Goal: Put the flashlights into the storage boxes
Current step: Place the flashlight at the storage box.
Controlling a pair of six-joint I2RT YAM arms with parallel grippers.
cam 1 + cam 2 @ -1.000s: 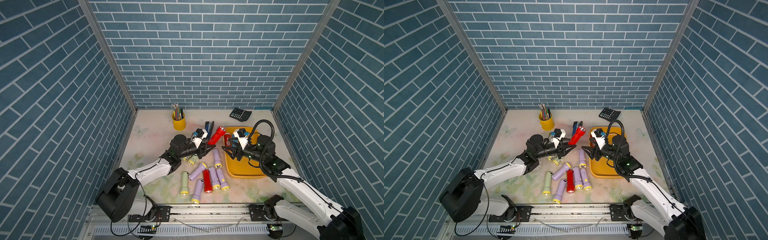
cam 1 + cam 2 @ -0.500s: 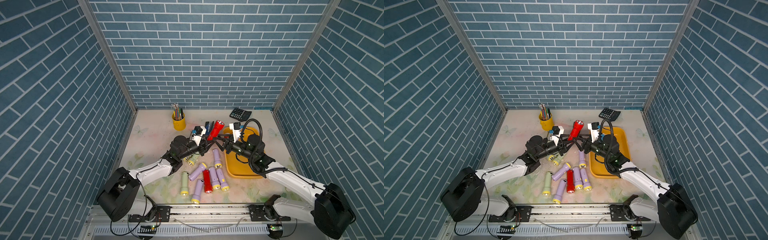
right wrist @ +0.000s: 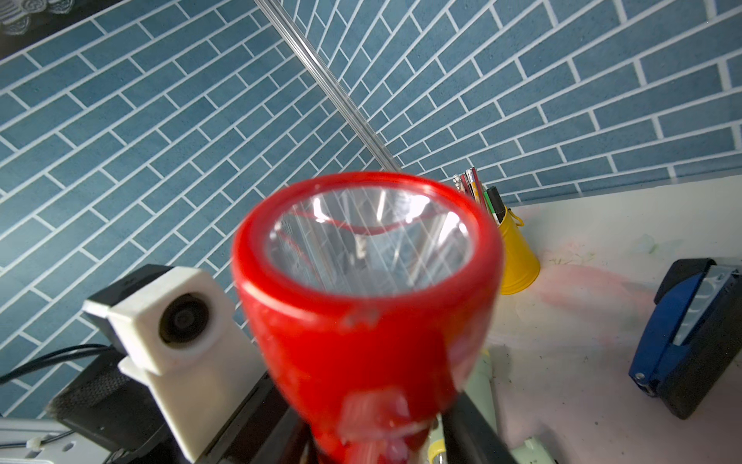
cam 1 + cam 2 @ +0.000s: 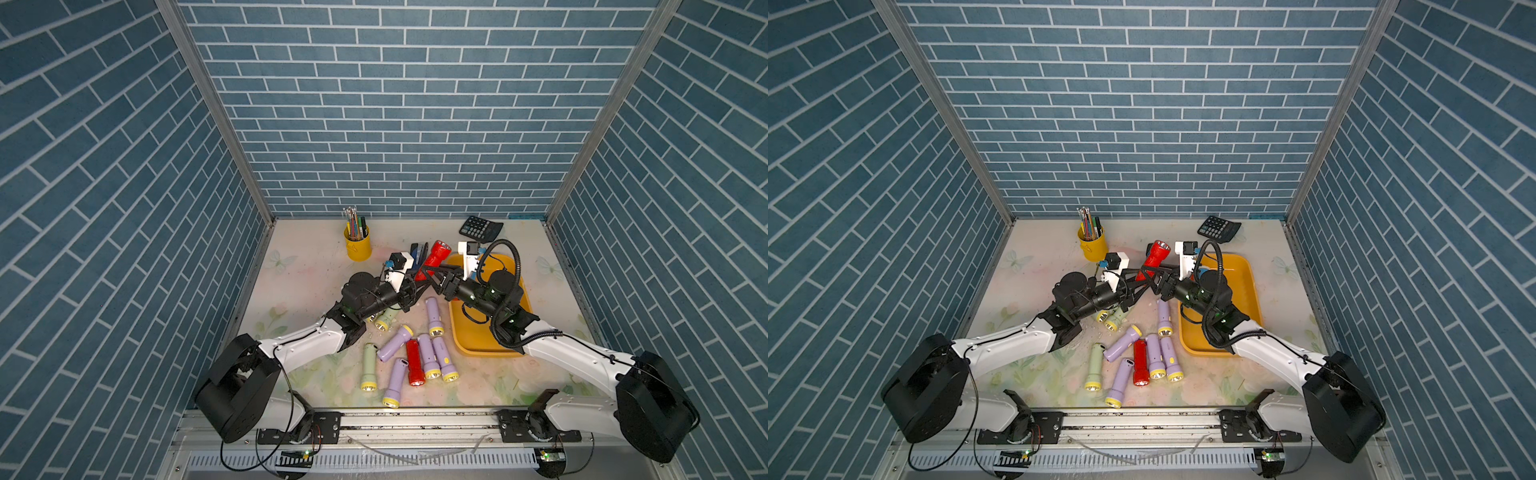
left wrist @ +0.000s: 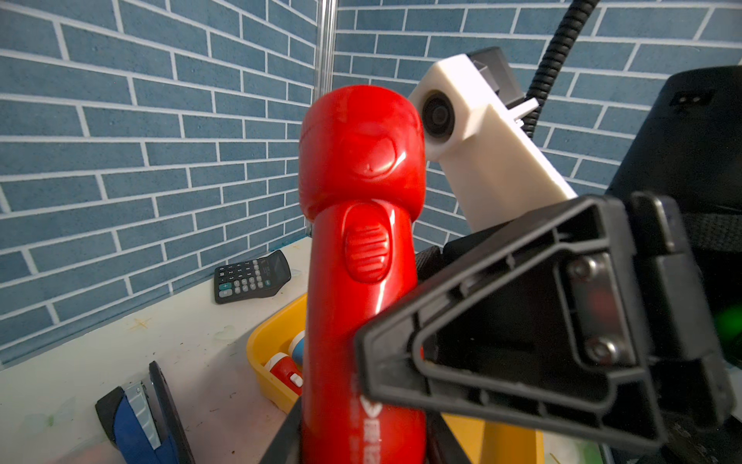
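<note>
Though blurred, white lettering on flashlight [image 5: 357,261]

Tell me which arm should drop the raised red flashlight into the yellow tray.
Right. The right end effector and left end effector both meet at the red flashlight, but the tray lies under the right arm; the left would need to reach across.

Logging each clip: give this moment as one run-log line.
phase: handover | left gripper: holds red flashlight | right gripper: around it, grip unclear
</note>
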